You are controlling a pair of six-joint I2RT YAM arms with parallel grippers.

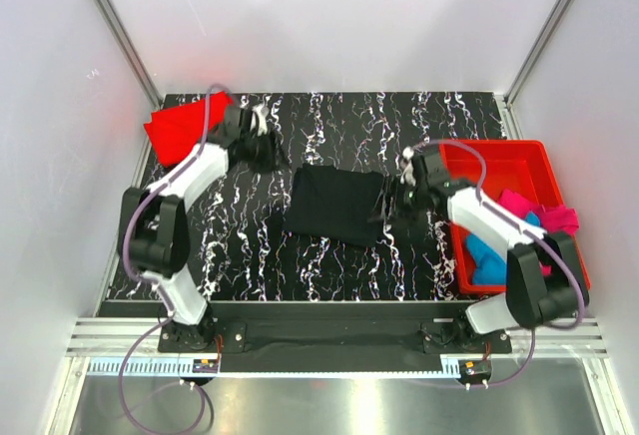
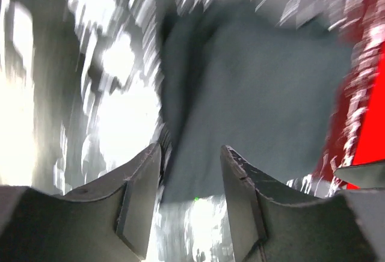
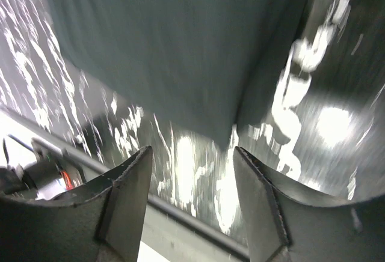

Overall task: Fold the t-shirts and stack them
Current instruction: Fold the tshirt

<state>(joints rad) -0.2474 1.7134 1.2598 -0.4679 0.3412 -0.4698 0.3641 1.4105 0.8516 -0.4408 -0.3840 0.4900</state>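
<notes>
A black t-shirt lies folded flat in the middle of the table; it fills the blurred left wrist view and the right wrist view. My left gripper is open just off the shirt's far-left corner, with nothing between its fingers. At the shirt's right edge my right gripper is also open and empty. A red t-shirt lies at the far left corner. The blue t-shirt and the magenta t-shirt lie bunched in the bin.
A rigid red plastic bin stands at the right side of the black marbled table, close to my right arm. White walls enclose the table on three sides. A metal rail runs along the near edge.
</notes>
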